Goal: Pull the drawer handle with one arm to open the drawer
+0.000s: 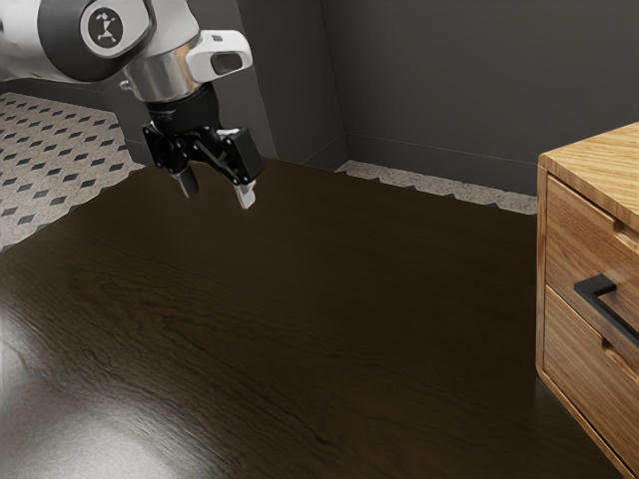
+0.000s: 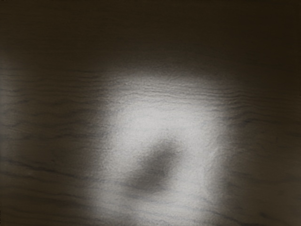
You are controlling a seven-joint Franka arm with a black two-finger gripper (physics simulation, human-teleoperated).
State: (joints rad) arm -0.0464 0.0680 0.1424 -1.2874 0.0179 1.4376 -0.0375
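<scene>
Cut off at the exterior view's right edge, the wooden drawer (image 1: 587, 254) and its black handle (image 1: 604, 304) stand well apart from the gripper (image 1: 216, 190), jaws spread and empty, above the far left of the dark table (image 1: 329, 329).

Dim room; soft glare on dark table (image 1: 110, 439); bright patch, dark shadow in wrist view.

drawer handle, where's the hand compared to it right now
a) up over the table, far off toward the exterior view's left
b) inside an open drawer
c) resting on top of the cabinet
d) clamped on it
a: the hand hangs open above the dark table, well apart from the black handle on the wooden cabinet at the exterior view's right.
</scene>
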